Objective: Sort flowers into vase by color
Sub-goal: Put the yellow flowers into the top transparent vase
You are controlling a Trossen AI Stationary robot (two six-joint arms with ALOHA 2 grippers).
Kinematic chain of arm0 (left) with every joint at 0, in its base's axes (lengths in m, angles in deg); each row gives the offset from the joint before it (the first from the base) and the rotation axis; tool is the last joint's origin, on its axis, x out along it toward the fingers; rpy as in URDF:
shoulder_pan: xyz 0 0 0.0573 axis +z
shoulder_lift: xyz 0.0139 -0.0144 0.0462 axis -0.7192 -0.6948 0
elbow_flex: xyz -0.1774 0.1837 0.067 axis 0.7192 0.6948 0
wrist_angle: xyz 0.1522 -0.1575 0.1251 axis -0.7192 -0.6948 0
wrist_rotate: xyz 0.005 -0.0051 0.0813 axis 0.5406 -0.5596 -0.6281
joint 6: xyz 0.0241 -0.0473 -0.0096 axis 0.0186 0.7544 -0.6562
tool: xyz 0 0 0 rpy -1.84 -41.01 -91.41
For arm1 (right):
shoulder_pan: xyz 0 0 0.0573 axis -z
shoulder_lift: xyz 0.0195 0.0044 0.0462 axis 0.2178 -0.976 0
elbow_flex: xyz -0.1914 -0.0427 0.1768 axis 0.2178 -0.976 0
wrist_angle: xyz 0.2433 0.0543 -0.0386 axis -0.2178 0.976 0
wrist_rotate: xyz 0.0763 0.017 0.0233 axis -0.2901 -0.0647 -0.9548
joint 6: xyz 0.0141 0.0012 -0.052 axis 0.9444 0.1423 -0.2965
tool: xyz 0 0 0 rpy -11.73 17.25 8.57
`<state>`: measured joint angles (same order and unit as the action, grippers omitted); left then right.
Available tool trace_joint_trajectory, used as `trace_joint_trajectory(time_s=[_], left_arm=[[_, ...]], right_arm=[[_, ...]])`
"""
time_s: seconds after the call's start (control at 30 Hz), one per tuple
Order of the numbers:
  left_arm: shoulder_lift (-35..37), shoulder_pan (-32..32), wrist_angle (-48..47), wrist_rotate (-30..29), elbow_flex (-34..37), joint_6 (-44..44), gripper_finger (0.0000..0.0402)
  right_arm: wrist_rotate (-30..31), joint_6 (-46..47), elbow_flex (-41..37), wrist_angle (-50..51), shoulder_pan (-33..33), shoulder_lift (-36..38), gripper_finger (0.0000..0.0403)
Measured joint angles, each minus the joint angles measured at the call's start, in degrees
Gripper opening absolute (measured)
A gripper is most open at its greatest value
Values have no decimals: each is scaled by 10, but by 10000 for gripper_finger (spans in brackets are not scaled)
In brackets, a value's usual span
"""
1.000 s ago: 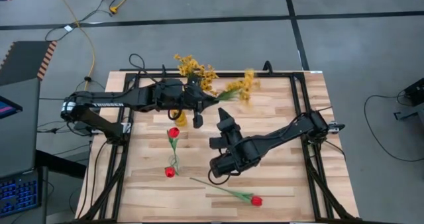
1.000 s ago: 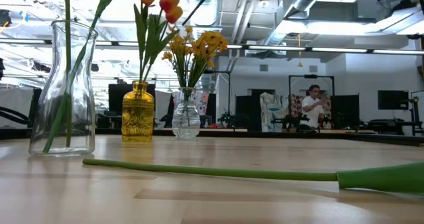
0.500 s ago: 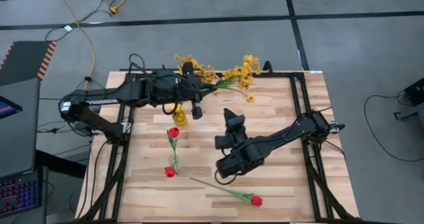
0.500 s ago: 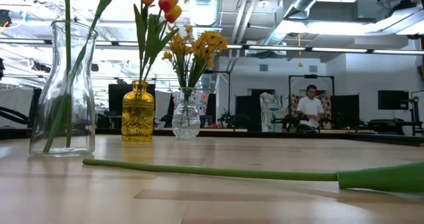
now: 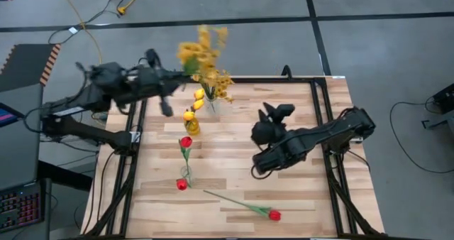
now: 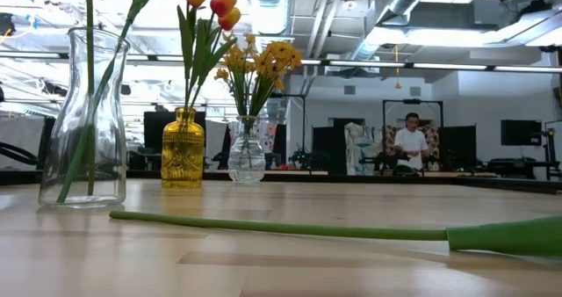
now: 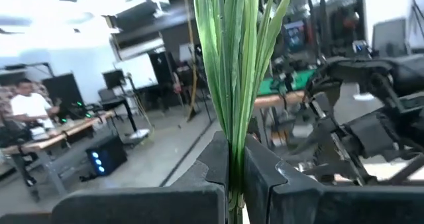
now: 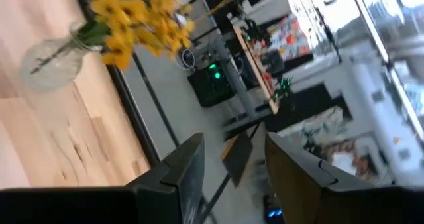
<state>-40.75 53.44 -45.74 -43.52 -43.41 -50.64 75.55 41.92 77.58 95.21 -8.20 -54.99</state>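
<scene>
My left gripper (image 5: pixel 183 71) (image 7: pixel 235 159) is raised over the table's far left edge, shut on a spray of mustard-yellow blossoms (image 5: pixel 201 47). A small clear vase (image 5: pixel 213 104) (image 6: pixel 246 161) stands with more yellow sprays in it. An amber vase (image 5: pixel 191 123) (image 6: pixel 183 148) has yellow-orange tulips in it. A tall glass vase (image 5: pixel 186 172) (image 6: pixel 83 121) contains a red tulip (image 5: pixel 186 141). One more red tulip (image 5: pixel 274 214) lies on the table near the near edge, its stem (image 6: pixel 281 228) flat on the wood. My right gripper (image 5: pixel 273 113) (image 8: pixel 232 151) hovers open at mid-table. My left gripper pinches the spray's bundle of green stems and leaves (image 7: pixel 233 124) between its two fingers. The spray is lifted clear of the table, and its blossoms (image 5: pixel 201 47) reach out beyond the fingers over the table's far edge.
A black frame rail (image 5: pixel 312 80) runs along the table's far and side edges. Bare wood (image 5: pixel 305 197) lies to the right of the fallen tulip. A person (image 6: pixel 411 143) stands far back in the room.
My left gripper has drawn back from over the vases toward the table's far left edge and risen, still shut on the spray. The spray has swung from pointing right to standing out over the far edge. My right gripper has moved right and toward the far edge.
</scene>
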Motion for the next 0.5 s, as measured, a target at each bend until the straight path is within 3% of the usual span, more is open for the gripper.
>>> trace_joint_trajectory(time_s=[0.27,0.5], left_arm=[[139,34,227,1,255,2,1],[163,87,497,31,453,53,1]], right_arm=[[0,153,-146,-24,49,70,185],[-13,195,-232,-102,88,90,185]])
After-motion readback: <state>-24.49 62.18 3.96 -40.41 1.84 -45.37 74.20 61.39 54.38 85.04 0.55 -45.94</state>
